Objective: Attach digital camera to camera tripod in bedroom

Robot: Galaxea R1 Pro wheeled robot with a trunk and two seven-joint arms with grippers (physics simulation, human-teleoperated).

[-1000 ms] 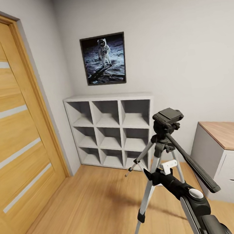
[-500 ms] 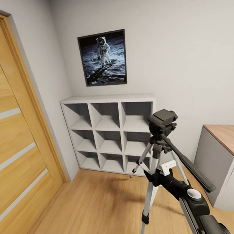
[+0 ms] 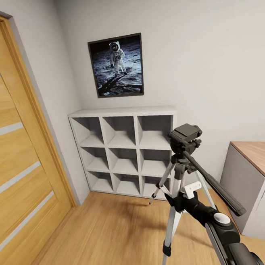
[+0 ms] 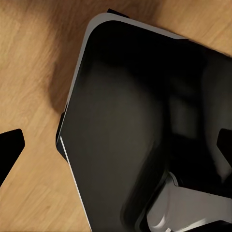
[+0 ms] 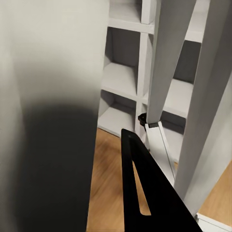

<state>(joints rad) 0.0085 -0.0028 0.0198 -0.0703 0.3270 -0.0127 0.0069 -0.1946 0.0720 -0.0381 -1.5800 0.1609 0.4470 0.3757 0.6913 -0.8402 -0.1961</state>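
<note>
**A:** Starting with the head view, where does the camera tripod (image 3: pixel 181 176) stand?

**B:** It stands on the wood-plank floor (image 3: pixel 102 240), just in front of the white cube shelf (image 3: pixel 124 149), toward the shelf's right end. Its black head (image 3: pixel 185 137) is level with the shelf's top row, and the long pan handle (image 3: pixel 212 183) slants down away from the shelf, toward the grey cabinet with a wooden top (image 3: pixel 259 185). The head's top plate is bare.

**A:** What else is near the shelf?

**B:** A framed astronaut picture (image 3: pixel 117 66) hangs on the grey wall above the shelf. A wooden door (image 3: pixel 17 159) fills the wall to the shelf's left.

**A:** And the arm?

**B:** The right arm (image 3: pixel 214 222) reaches up toward the tripod, its black forearm crossing in front of the tripod's legs. A small white part at its end sits close to the legs, below the head. I cannot tell there whether the claw is released or clenched.

**A:** The left wrist view?

**B:** A dark, rounded robot body panel (image 4: pixel 140 125) lies over the plank floor. Black finger tips show at two opposite edges, wide apart with nothing between, so the left gripper (image 4: pixel 116 145) is released.

**A:** The right wrist view?

**B:** A silver tripod leg with a black joint (image 5: pixel 162 87) runs in front of the shelf compartments. One black finger (image 5: pixel 145 193) shows, beside a blurred grey mass; the claw's state I cannot tell.
</note>
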